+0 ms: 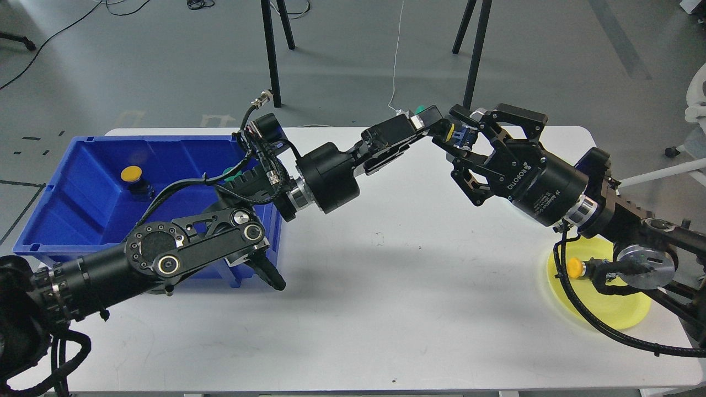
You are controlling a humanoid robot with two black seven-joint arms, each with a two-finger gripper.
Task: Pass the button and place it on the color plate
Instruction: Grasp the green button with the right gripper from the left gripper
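Observation:
My left gripper (444,128) is shut on a button with a yellow cap and blue-grey body (462,135), held high over the far middle of the white table (386,309). My right gripper (466,129) is also shut on the held button. A yellow plate (606,306) lies at the right front with a yellow-capped button (575,268) on it, partly hidden by my right arm. Another yellow-capped button (132,176) sits in the blue bin (66,220) at the left.
The blue bin stands at the left edge of the table, with my left arm crossing over its right side. Tripod legs (271,52) stand on the floor behind the table. A cable (606,331) hangs from my right arm over the yellow plate.

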